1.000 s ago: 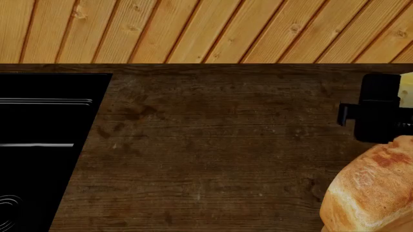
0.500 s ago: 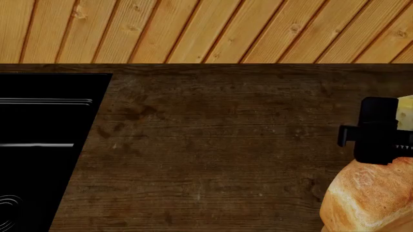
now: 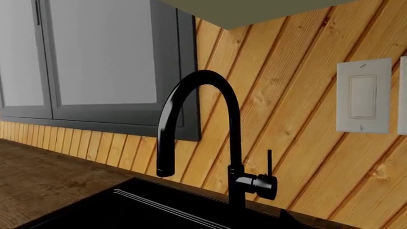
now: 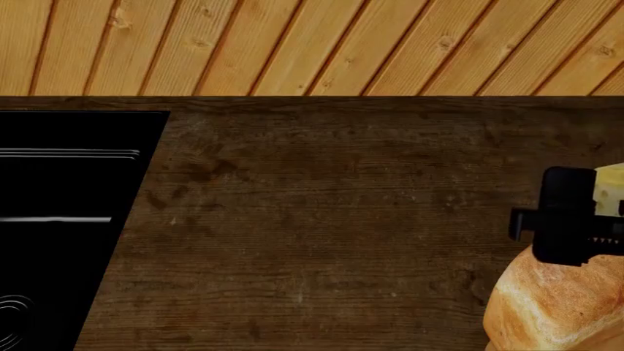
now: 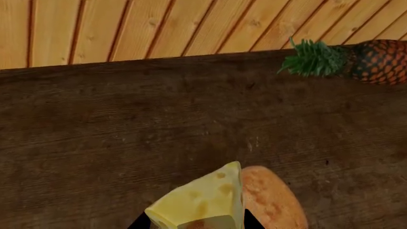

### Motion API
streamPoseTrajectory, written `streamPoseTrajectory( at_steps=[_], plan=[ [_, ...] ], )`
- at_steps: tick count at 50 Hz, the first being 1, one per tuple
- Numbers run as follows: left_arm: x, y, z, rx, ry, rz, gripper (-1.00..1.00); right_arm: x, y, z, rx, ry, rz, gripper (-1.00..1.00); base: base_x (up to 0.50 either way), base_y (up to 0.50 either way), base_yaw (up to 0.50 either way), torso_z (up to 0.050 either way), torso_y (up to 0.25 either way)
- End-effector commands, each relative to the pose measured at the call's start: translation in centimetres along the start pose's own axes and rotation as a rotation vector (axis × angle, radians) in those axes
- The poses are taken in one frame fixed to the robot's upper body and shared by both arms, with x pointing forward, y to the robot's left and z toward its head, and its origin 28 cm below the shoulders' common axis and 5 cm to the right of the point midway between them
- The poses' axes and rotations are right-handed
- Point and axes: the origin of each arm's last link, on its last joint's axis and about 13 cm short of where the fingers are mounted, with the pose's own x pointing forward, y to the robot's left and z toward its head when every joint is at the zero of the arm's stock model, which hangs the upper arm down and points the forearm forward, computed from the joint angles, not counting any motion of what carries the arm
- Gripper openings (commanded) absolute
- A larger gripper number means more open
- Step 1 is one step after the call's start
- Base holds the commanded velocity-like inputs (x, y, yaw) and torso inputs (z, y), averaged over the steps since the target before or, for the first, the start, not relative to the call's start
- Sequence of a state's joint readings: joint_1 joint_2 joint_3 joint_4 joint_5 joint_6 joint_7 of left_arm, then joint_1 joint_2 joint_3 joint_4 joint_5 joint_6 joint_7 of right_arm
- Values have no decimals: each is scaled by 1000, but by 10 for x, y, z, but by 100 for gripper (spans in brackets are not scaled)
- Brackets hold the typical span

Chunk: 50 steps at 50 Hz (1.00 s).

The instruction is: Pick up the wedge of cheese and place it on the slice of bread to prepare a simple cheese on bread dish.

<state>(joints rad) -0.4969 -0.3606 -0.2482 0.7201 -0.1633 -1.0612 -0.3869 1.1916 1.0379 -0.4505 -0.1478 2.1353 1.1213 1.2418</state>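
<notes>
Nearest us in the head view, the slice of bread (image 4: 560, 307) is cut off at the frame's right edge. Just above it our right gripper (image 4: 585, 219) grips the wedge of cheese (image 4: 611, 189), only a sliver showing. In the right wrist view the cheese (image 5: 200, 202) hides part of the bread (image 5: 270, 198); a pineapple (image 5: 362, 59) lies by the wall. Our left gripper is out of sight; its camera sees a black faucet (image 3: 210, 143)

A dark wooden tabletop (image 4: 332, 219) meets a diagonal-plank wall (image 4: 312, 44). A black sink (image 4: 58, 219) sits at its left, with a black gooseneck faucet (image 3: 210, 143). A pineapple (image 5: 356, 59) lies near the wall; a white light switch (image 3: 362, 95) hangs beside grey cabinets (image 3: 95, 62).
</notes>
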Motion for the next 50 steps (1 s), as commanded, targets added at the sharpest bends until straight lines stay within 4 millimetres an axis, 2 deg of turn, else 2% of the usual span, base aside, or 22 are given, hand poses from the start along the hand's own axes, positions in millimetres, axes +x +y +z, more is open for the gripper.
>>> streamPoseTrajectory(
  at_steps=[1,16,17,24,30,35,43,50],
  plan=[
    [0,0,0,0,-1,1,100,4,-1,-5,-14,6,-3,-100,0,0,0,0,0],
    [0,0,-1,-3,-3,5,100,3,-1,-13,1,15,19,-100,0,0,0,0,0],
    [0,0,-1,-2,-2,4,100,2,-1,-12,10,18,16,100,0,0,0,0,0],
    [0,0,-1,-1,-2,4,100,-1,-2,-8,3,-4,9,100,0,0,0,0,0],
    [0,0,-1,-2,-3,3,100,-15,-3,5,-10,-60,-2,100,0,0,0,0,0],
    [-1,1,0,-3,-6,5,100,-36,0,25,-28,-134,12,100,0,0,0,0,0],
    [-1,0,0,-3,-6,2,100,-64,4,41,-54,-219,30,100,0,0,0,0,0],
    [-1,0,0,-2,-4,2,100,-103,7,61,-87,-356,30,100,0,0,0,0,0]
  ],
)
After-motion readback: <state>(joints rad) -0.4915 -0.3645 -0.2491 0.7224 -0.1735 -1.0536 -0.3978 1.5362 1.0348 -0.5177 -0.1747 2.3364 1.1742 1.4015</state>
